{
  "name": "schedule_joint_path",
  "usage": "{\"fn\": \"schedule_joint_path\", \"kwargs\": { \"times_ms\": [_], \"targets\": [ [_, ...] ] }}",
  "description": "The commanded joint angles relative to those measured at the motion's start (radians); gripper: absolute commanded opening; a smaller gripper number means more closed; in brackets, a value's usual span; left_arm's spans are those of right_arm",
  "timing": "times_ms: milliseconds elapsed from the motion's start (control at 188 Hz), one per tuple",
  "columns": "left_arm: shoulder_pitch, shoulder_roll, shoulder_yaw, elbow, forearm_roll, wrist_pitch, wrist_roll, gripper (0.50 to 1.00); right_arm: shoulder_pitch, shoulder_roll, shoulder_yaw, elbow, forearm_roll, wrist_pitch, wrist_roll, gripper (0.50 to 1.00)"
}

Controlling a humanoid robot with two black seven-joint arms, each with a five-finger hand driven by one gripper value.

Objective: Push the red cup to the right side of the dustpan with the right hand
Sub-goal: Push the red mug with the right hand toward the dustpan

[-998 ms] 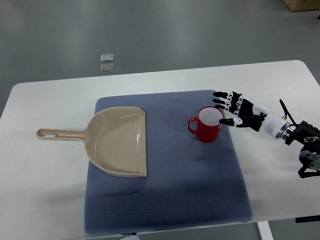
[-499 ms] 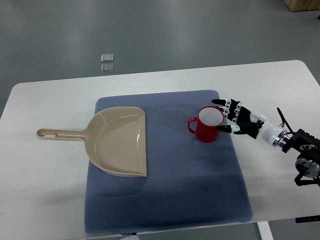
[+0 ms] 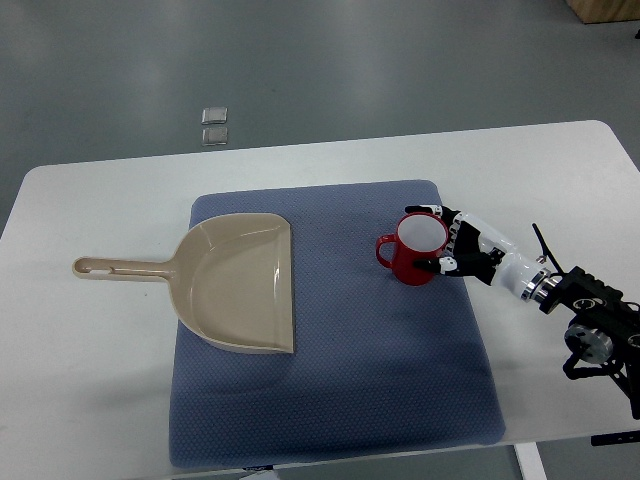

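The red cup (image 3: 420,248) is seen standing upright on the blue mat (image 3: 330,400), right of centre, with its handle turned towards the beige dustpan (image 3: 240,285). The dustpan lies on the mat's left part, its open mouth facing the cup and its long handle reaching out over the white table (image 3: 90,400). Cup and dustpan are well apart, with bare mat between them.

The right hand (image 3: 455,250) is set against the cup's right wall, the fingers partly curled about it: one fingertip shows above the rim and another low against the front of the wall. No closed grip can be confirmed (the contact reads as a cupped push rather than a hold). The left hand is not shown.

The push is judged to be at its start. Tipping is the chief risk: if force is applied high on the wall, near the rim, the base may be dragged by the textured mat and the cup toppled leftwards. If the contact is off-centre, the cup may be spun about its base and slip out from the fingers. If the push is carried too far, the handle may be driven against the dustpan's edge and the dustpan shifted.
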Motion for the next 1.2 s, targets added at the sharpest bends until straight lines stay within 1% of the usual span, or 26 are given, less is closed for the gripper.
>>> {"fn": "schedule_joint_path", "kwargs": {
  "times_ms": [0,234,441,759,876,1062,1194],
  "targets": [
    [0.0,0.0,0.0,0.0,0.0,0.0,0.0,1.0,0.006,0.016,-0.014,0.0,0.0,-0.017,0.0,0.936],
    [0.0,0.0,-0.002,0.0,0.0,0.0,0.0,1.0,0.014,0.061,-0.058,0.001,0.0,-0.08,0.0,0.934],
    [0.0,0.0,-0.002,0.0,0.0,0.0,0.0,1.0,0.015,0.11,-0.058,0.001,-0.052,-0.112,0.0,0.934],
    [0.0,0.0,-0.002,0.0,0.0,0.0,0.0,1.0,0.038,0.171,-0.06,0.001,-0.063,-0.131,0.0,0.932],
    [0.0,0.0,-0.003,0.002,0.0,0.0,0.0,1.0,0.045,0.179,-0.06,0.003,-0.061,-0.146,0.0,0.932],
    [0.0,0.0,-0.003,0.002,0.0,0.0,-0.001,1.0,0.045,0.203,-0.07,0.011,-0.069,-0.149,0.0,0.932],
    [0.0,0.0,-0.003,0.002,0.0,0.0,-0.001,1.0,0.043,0.211,-0.093,0.014,-0.071,-0.172,0.0,0.932]
  ]
}}
